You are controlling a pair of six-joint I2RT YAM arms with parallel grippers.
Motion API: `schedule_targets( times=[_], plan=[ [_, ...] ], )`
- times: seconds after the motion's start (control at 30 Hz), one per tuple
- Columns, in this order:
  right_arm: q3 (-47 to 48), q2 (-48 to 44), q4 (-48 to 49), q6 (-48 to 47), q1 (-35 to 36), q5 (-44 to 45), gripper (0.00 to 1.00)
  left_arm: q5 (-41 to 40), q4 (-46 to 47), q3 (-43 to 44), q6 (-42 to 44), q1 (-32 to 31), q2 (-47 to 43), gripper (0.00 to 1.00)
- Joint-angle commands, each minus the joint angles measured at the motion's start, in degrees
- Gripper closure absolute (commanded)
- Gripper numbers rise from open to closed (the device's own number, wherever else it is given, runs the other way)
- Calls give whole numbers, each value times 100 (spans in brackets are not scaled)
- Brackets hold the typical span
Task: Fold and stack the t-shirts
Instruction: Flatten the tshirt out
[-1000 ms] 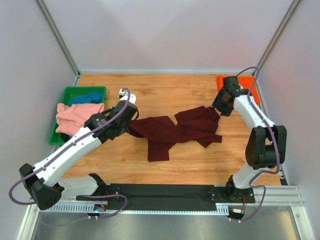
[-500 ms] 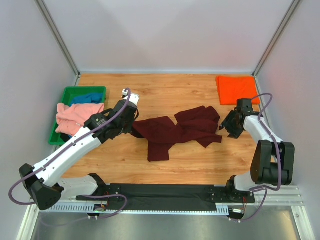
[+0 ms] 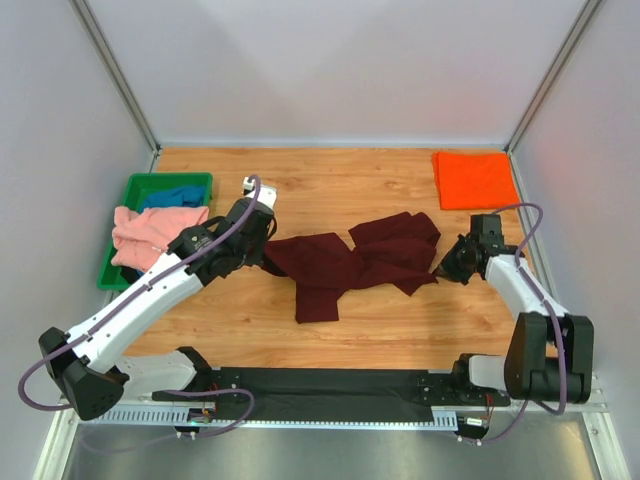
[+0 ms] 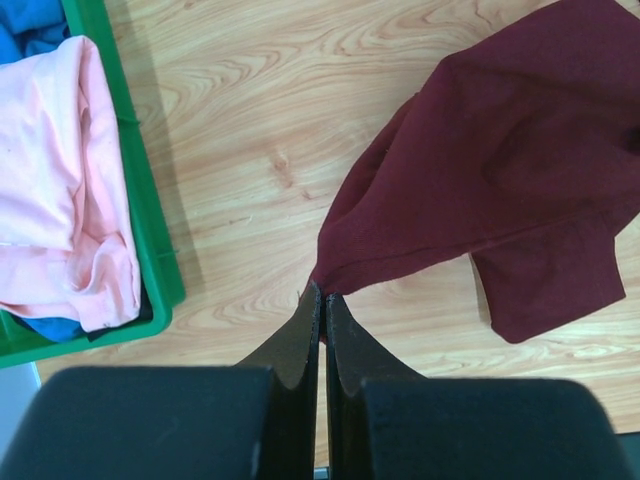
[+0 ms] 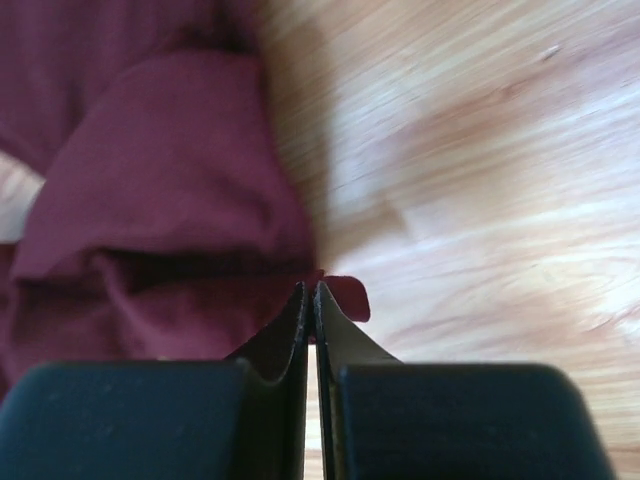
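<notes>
The maroon shirt [image 3: 355, 262] [image 4: 510, 180] [image 5: 150, 190] lies crumpled and unfolded at the middle of the bench [image 3: 330, 180] [image 4: 240, 100] [image 5: 480, 200], spread from centre left to centre right of the top view, with one flap hanging toward the lower middle. The left end effector [image 3: 266, 260] [image 4: 322, 290] is clenched on the shirt's left corner; in its wrist view the cloth narrows to a point that ends between the pressed-together fingertips. The right end effector [image 3: 443, 268] [image 5: 310, 288] is at the shirt's right edge, its fingers squeezed together. A small tab of maroon cloth shows just beside the tips in the blurred wrist view, and I cannot tell whether any cloth is caught between them.

The orange shirt [image 3: 474, 179] lies folded flat in the upper right of the bench, well apart from the maroon one. At the left edge of the top view stands the green tray [image 3: 135, 185] [image 4: 150, 220]. The pink shirt [image 3: 150, 235] [image 4: 50, 190] is bunched in it and spills over its left rim. The blue shirt [image 3: 172, 196] [image 4: 25, 20] lies in the tray's far part, partly under the pink one.
</notes>
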Motion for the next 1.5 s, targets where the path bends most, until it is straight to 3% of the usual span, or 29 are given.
schedule_targets(
  times=[0.0, 0.13, 0.33, 0.47, 0.77, 0.93, 1.17, 1.2, 1.33, 1.47],
  plan=[
    [-73, -623, -90, 101, 170, -445, 100, -100, 24, 235, -18, 36, 60, 100],
    [180, -1352, -844, 57, 232, -209, 100, -696, -248, 533, 88, 71, 184, 100],
    [1200, -1916, -1865, 144, 232, 327, 100, -839, -416, 990, 185, 168, 17, 100],
    [1692, -2355, -2217, 206, 232, 924, 100, -742, -495, 1123, 237, 176, -106, 100],
    [1844, -2497, -2341, 329, 232, 776, 100, -575, -486, 1036, 255, 168, -159, 100],
    [1378, -1874, -1569, 329, 232, 417, 100, -111, -126, 684, 396, 290, 121, 100],
    [1877, 356, -252, 286, 232, 3, 99, 462, -300, 1121, -25, 1062, 1140, 100],
    [2017, 630, -223, 172, 232, 37, 97, 619, -362, 1193, -35, 1125, 1290, 100],
    [2870, 1485, -564, -356, 232, 186, 67, 902, -504, 1317, 123, 1301, 1836, 100],
    [2645, 1214, -557, -567, 232, 424, 59, 919, -310, 1193, 194, 1380, 1968, 100]
  ],
)
